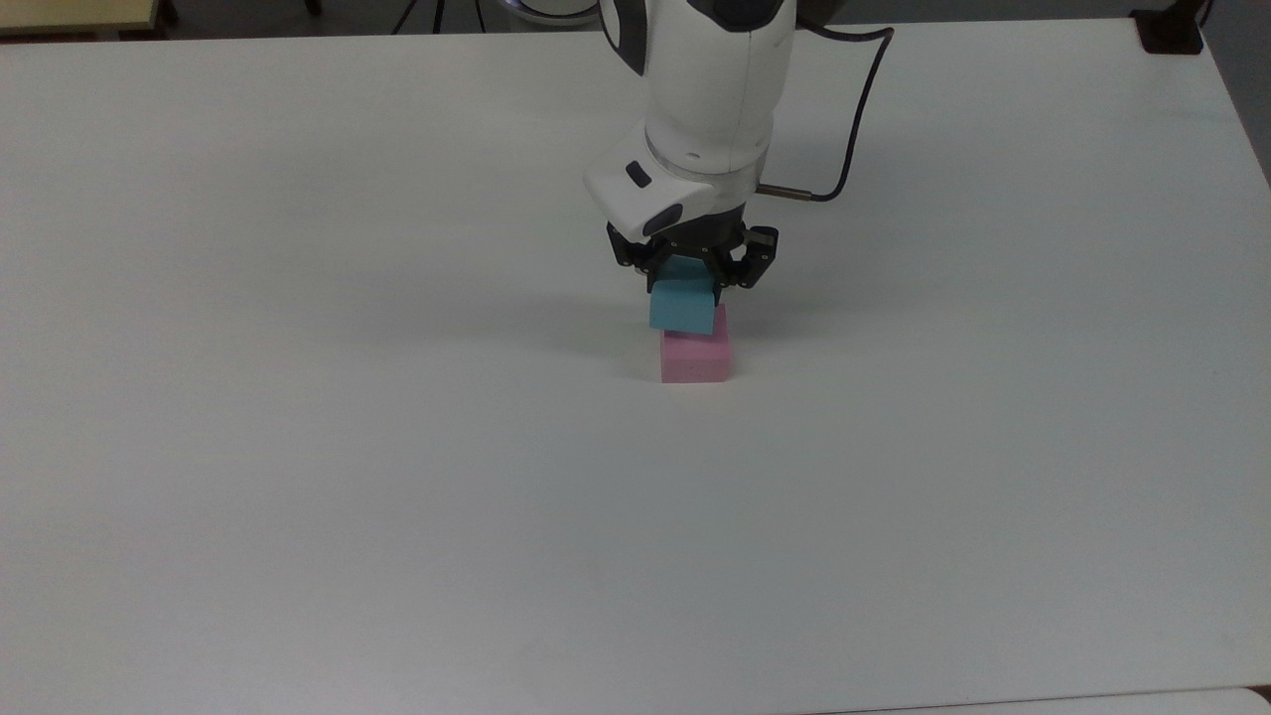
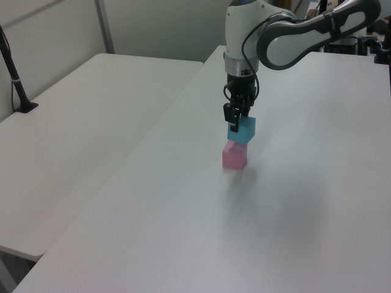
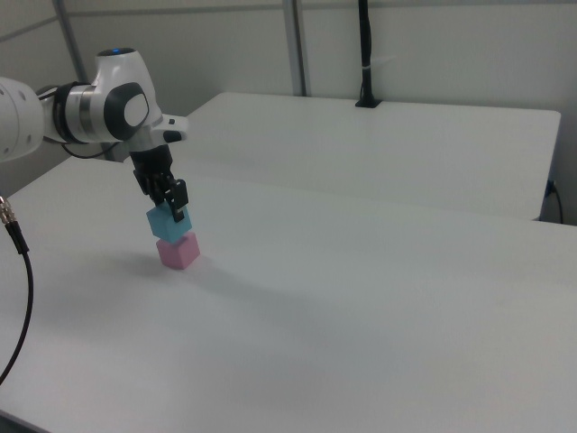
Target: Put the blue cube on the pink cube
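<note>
Pincer (image 1: 687, 281): black fingers closed on the blue cube's upper part, below the white arm | Blue cube (image 1: 682, 312): held just above the pink cube, overlapping its far edge, offset toward the top view's left | Pink cube (image 1: 696, 359): resting on the white table (image 1: 298, 477) | Cable (image 1: 852, 129): black, curving from the wrist.

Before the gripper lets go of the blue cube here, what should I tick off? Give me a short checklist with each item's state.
1. Gripper shut on the blue cube: ok.
2. Blue cube over the pink cube: ok, directly above it in the left and right views.
3. Blue cube squared with the pink one: not ok; it sits offset toward the top view's left and looks slightly tilted.
4. Blue cube resting on the pink top face: cannot tell.
5. Pink cube flat on the table: ok.
</note>
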`<state>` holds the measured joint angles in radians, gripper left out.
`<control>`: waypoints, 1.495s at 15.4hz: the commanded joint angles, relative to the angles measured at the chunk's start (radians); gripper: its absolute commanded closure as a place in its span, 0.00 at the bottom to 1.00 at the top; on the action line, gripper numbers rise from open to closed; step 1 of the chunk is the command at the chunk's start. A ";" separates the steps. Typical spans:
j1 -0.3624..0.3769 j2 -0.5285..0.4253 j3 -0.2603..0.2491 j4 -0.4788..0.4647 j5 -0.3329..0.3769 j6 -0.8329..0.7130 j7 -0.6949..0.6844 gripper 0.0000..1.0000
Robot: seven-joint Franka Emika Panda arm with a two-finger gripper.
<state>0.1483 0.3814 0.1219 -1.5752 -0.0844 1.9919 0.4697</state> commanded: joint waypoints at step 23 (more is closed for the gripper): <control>-0.056 -0.200 -0.008 0.061 0.014 -0.174 0.061 0.00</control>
<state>0.1371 0.2961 0.1198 -1.4882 -0.1254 1.9063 0.5165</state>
